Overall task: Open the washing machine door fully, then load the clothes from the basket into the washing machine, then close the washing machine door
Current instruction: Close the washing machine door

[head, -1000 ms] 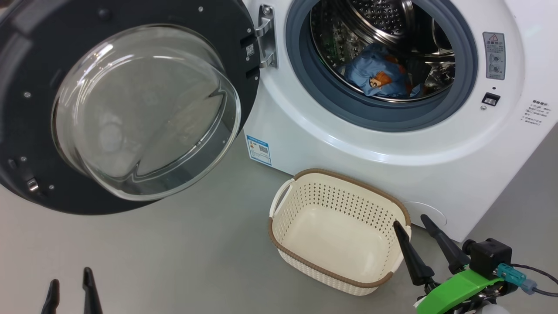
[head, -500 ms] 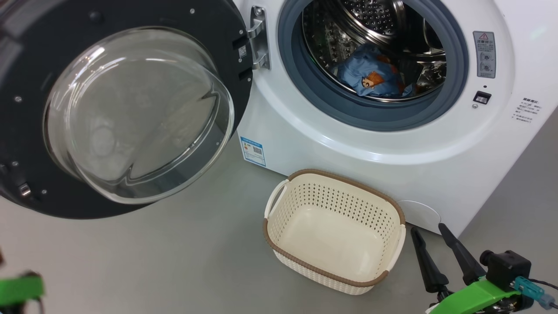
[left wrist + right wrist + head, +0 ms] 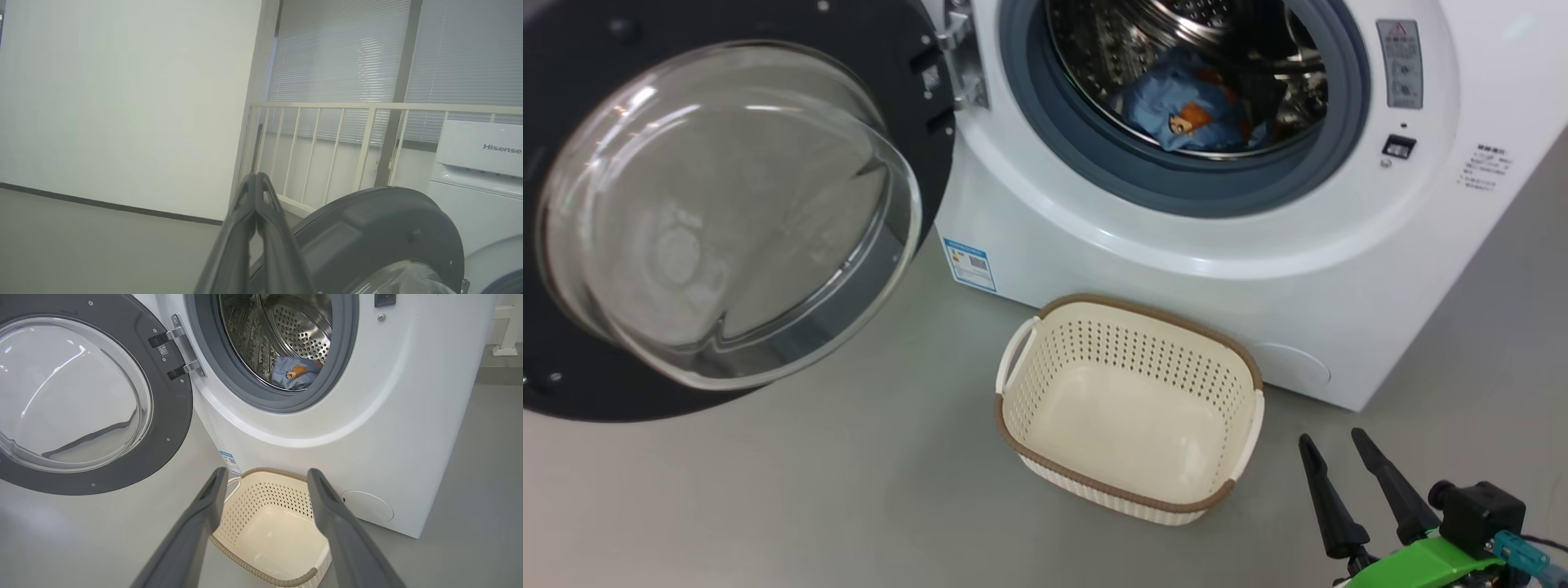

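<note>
Light-blue clothes (image 3: 1186, 110) inside washing machine (image 3: 1143, 269)

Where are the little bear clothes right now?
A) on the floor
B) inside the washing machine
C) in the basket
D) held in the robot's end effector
B: the light-blue bear-print clothes lie inside the steel drum of the washing machine, and the basket has nothing in it.

The head view looks steeply down from above onto the machine (image 3: 1094, 269), its open door (image 3: 727, 212) and the basket (image 3: 1131, 306) on the floor (image 3: 809, 490). The right wrist view faces the same three from lower and more head-on. The left wrist view looks past the door's back to a wall (image 3: 122, 102) and railing (image 3: 327, 106).
</note>
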Tool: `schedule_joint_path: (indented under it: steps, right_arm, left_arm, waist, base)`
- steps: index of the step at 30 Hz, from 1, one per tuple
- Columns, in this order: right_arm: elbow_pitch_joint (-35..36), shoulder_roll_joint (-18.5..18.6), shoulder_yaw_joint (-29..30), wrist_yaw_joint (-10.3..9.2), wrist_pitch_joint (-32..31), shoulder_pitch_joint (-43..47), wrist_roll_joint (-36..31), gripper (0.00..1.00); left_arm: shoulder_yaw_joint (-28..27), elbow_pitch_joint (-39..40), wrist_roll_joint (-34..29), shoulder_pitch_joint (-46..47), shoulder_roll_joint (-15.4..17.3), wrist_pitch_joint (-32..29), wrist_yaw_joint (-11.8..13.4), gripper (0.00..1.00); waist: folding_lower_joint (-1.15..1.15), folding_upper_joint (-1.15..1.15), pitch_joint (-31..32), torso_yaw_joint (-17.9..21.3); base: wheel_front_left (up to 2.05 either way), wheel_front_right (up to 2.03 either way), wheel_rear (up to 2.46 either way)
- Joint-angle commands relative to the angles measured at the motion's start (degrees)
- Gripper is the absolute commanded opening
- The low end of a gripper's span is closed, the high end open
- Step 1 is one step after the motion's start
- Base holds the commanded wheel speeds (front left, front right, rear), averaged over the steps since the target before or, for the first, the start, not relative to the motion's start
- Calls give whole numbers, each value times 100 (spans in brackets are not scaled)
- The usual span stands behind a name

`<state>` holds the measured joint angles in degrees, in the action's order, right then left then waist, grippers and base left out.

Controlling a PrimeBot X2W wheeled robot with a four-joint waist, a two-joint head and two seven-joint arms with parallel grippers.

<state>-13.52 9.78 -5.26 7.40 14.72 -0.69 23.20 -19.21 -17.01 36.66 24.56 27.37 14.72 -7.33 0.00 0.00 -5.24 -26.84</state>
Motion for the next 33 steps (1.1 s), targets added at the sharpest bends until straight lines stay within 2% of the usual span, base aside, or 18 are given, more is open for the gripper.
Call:
schedule_joint_path:
  steps: [1,7,10,16,21,26,33]
  right_arm:
    - [163,90,-165,9,28,-207,-77,100]
    - [206,186,-246,9,28,-351,-99,100]
    - [215,240,-275,9,28,-423,-110,100]
    - [231,357,-382,9,28,-595,-117,100]
    - [234,400,-475,9,28,-707,-132,100]
    - [259,420,-507,9,28,-730,-127,100]
    - [261,465,-525,9,28,-763,-129,100]
  left_arm:
    - [-115,-135,143,349,436,28,-15,0]
    - [271,-1576,1028,1060,967,-9,-15,0]
    - [453,-2109,1609,1481,1164,-246,-15,0]
    - [534,-2856,2898,2176,1394,-1346,-15,0]
    - [363,-3186,3804,2510,1577,-2268,-15,0]
    - [442,-3350,4145,2567,1730,-3017,-15,0]
    - [567,-3463,4420,2566,1715,-3713,-15,0]
  waist:
    - [0,0,-160,133]
    - [0,0,-424,254]
    - [0,0,-580,286]
    - [0,0,-876,361]
    - [0,0,-1045,428]
    - [0,0,-1140,447]
    - [0,0,-1227,422]
  base:
    - [0,0,0]
    - [0,0,0]
    - [0,0,0]
    - [0,0,0]
    - [0,0,0]
    - [0,0,0]
    - [0,0,0]
